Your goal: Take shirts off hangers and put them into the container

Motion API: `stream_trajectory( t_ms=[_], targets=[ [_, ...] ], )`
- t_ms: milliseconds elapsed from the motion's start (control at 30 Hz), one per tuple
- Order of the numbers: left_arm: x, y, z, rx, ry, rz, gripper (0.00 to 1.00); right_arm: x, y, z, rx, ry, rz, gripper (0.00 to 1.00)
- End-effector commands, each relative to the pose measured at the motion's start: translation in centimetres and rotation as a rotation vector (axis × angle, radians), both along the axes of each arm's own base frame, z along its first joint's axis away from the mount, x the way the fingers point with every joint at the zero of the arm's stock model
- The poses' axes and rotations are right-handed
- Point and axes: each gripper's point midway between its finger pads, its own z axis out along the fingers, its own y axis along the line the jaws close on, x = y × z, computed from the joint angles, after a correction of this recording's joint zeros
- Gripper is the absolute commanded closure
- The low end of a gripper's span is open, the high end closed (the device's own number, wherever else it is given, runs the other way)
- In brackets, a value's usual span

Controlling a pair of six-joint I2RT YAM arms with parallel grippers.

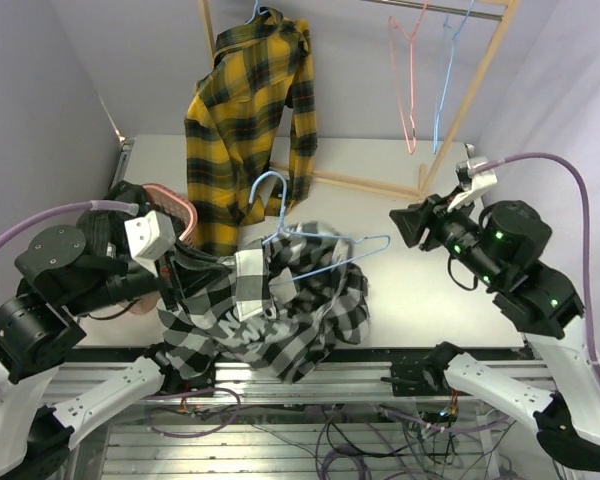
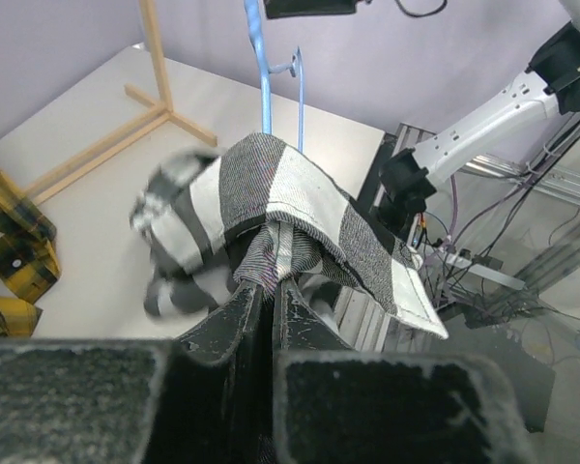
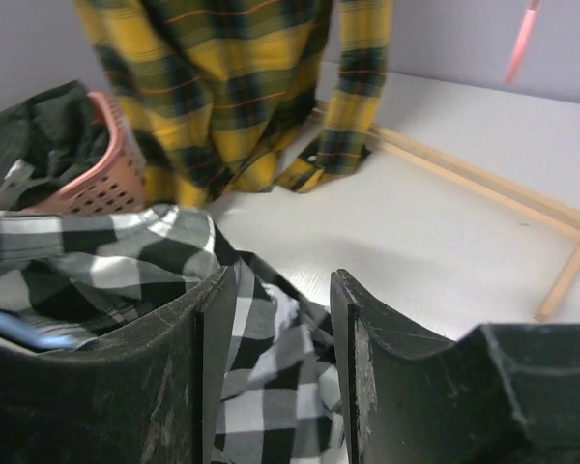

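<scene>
L pincer [image 2: 273,288] is clamping the checked shirt [image 1: 300,320] collar. R pincer [image 3: 278,280] is gaping, empty. The blue hanger [image 1: 332,250], just left of it, is sitting partly inside the shirt. Next: grab hanger and pull it free; basket [image 1: 176,206] is waiting just beyond L pincer.

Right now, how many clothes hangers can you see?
4. A pink hanger and a blue hanger hang bare on the wooden rack; a third hanger's hook shows above the yellow plaid shirt; a light blue hanger lies in the checked shirt. More may be buried.
</scene>
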Motion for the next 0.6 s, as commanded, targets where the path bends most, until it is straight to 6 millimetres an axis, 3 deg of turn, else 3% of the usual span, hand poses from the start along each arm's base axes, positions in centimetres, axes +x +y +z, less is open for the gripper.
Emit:
stream_trajectory(
  t_ms=[0, 133, 233, 433, 567],
  targets=[
    [0.3, -1.5, 0.1, -0.026, -0.027, -0.063, 0.93, -4.9, 0.5, 0.8, -0.04, -0.013, 0.217, 0.56],
    [-0.1, -3.3, -1.4, -0.029, -0.018, -0.185, 0.93, -8.6, 2.2, 1.7, -0.023, -0.047, 0.436, 0.48],
    [-0.1, -4.4, -2.1, -0.026, -0.018, -0.25, 0.93, -10.4, 3.9, 0.8, -0.031, -0.031, 0.593, 0.47],
    [0.5, -5.1, -1.5, -0.035, -0.043, -0.271, 0.93, -10.1, 4.9, -2.9, -0.077, 0.052, 0.648, 0.47],
    [0.7, -5.1, -1.4, -0.026, -0.047, -0.257, 0.93, -10.3, 5.3, -3.6, -0.083, 0.075, 0.684, 0.48]
  ],
)
